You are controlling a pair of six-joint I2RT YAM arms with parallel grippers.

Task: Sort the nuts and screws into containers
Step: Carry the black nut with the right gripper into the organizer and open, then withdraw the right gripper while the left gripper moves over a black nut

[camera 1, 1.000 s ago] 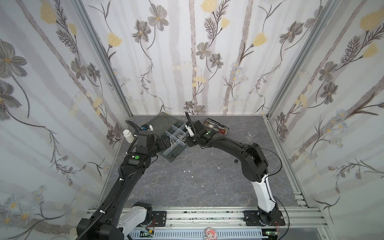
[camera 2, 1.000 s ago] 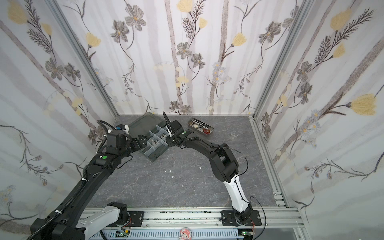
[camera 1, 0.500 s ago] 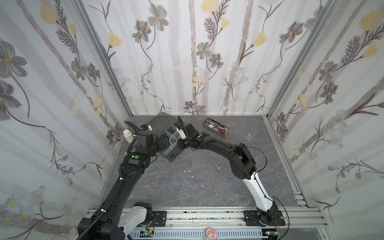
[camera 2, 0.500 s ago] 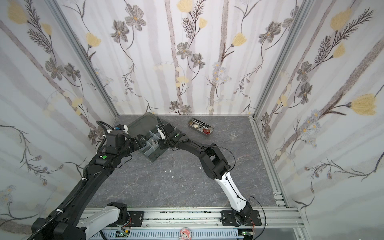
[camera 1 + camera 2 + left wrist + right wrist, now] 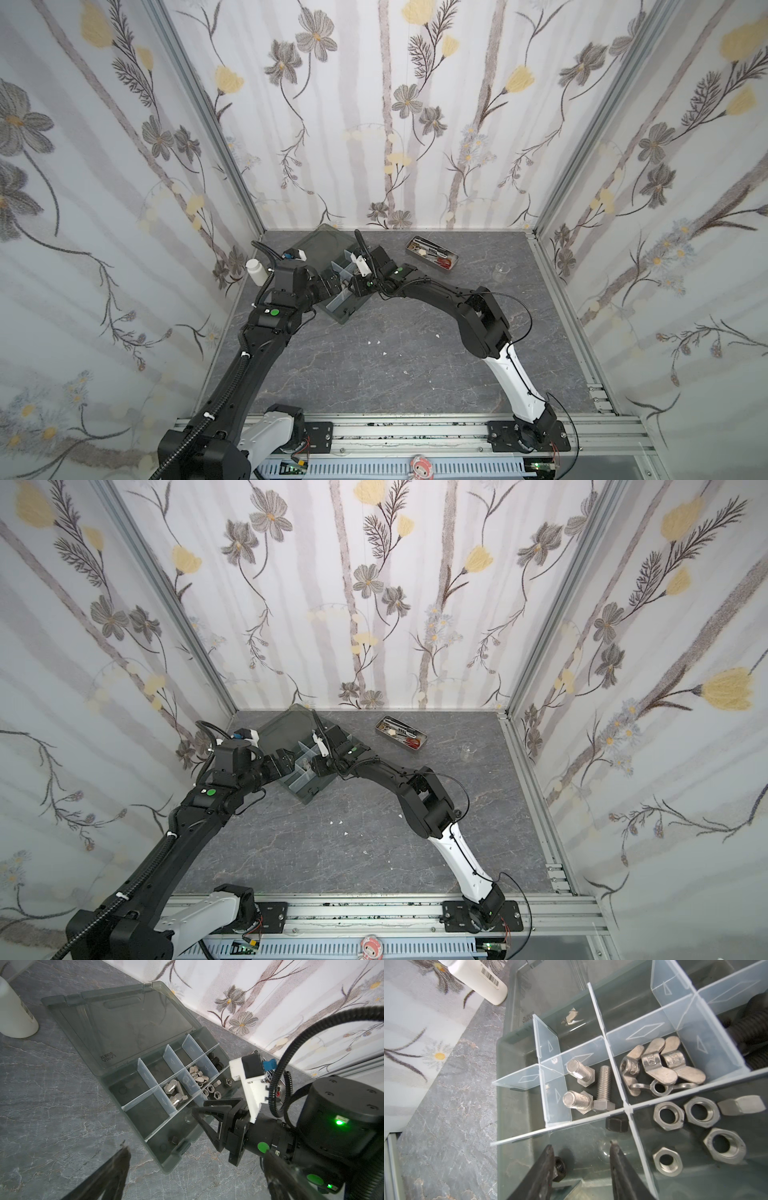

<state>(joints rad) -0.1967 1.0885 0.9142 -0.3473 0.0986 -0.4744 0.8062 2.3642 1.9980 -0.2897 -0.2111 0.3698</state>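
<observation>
My right gripper point(image 5: 581, 1159) hangs low inside the box point(image 5: 166, 1166), which sits near the back left corner of the worktop point(image 5: 415, 374). Its jaws stand partly apart and pinch nothing. A black nut point(image 5: 560, 1167) lies between them in the compartment at the box's latch-side corner. It is hard against the inner face of one finger point(image 5: 546, 1169), and the other finger is well clear of it. I cannot tell whether it rests flat on the floor or leans on that finger.

A second black nut point(image 5: 616, 1124) lies in the same compartment, beyond my fingertips and against the long divider. The silver nuts point(image 5: 668, 1115) are in the next compartment along that edge. The silver screws point(image 5: 580, 1073) and the wing nuts point(image 5: 654, 1064) are in two compartments across the divider.

I judge these nuts to be light, hard and rigid, so a firm pinch will not harm them. They look smooth and slippery, and a loose or off-centre grip could make one squirt out or roll. The best hold is across two opposite flats, with the pads square to them and not on the corners. The screws look easier to take across the hex head than on the threads.

My left gripper point(image 5: 196, 1167) is spread wide and empty, above the worktop just off that same corner.
</observation>
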